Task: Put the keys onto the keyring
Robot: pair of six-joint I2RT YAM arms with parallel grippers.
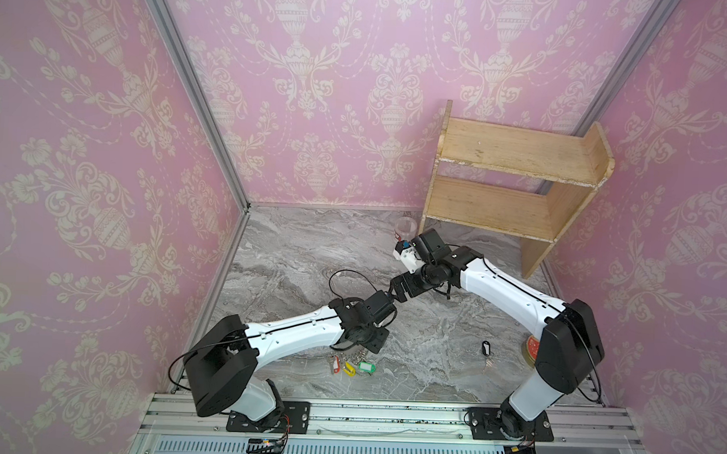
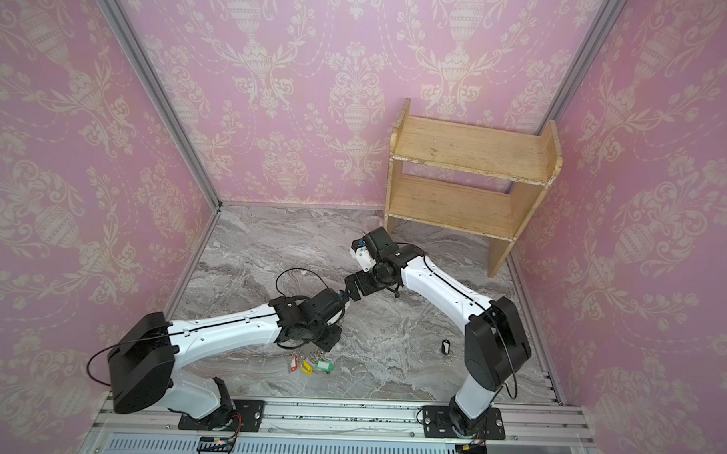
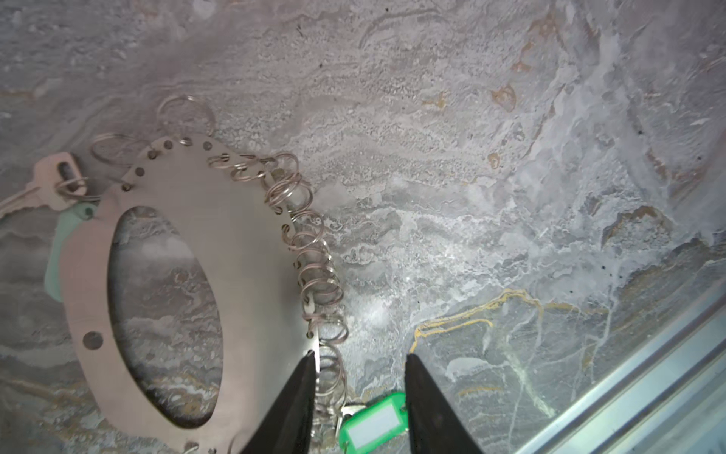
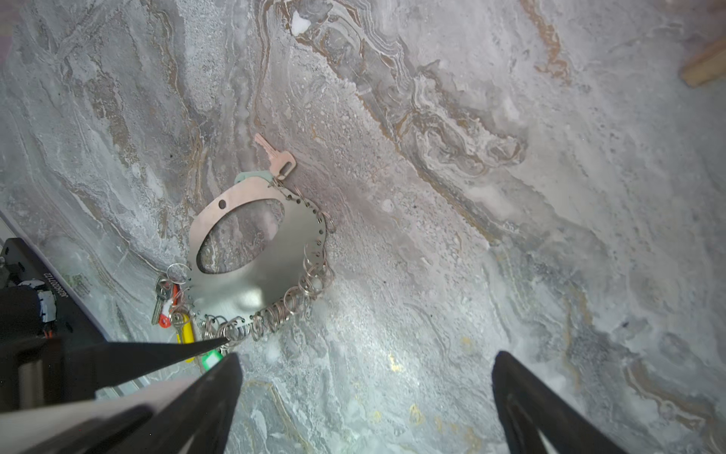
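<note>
My left claw (image 3: 360, 353), half-closed and gripping nothing, straddles the split rings (image 3: 314, 271) along the rim of the keyring (image 3: 251, 243), a flat metal plate with an oval cutout lying on the tabletop (image 3: 510, 177); both fingers are still above its edge. My right claw (image 4: 367, 353) hangs wide open near the plate. Thin, stiff and probably slippery, the plate seems best pinched at its rim; its light rings would swivel. The green-tagged key (image 3: 373, 424) sits at that rim, the black fob (image 1: 485, 348) well apart.

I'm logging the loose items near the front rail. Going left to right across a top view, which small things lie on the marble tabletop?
red tag → yellow tag → green tag → black fob → red-lidded tin, partly hidden behind the right arm.
</note>
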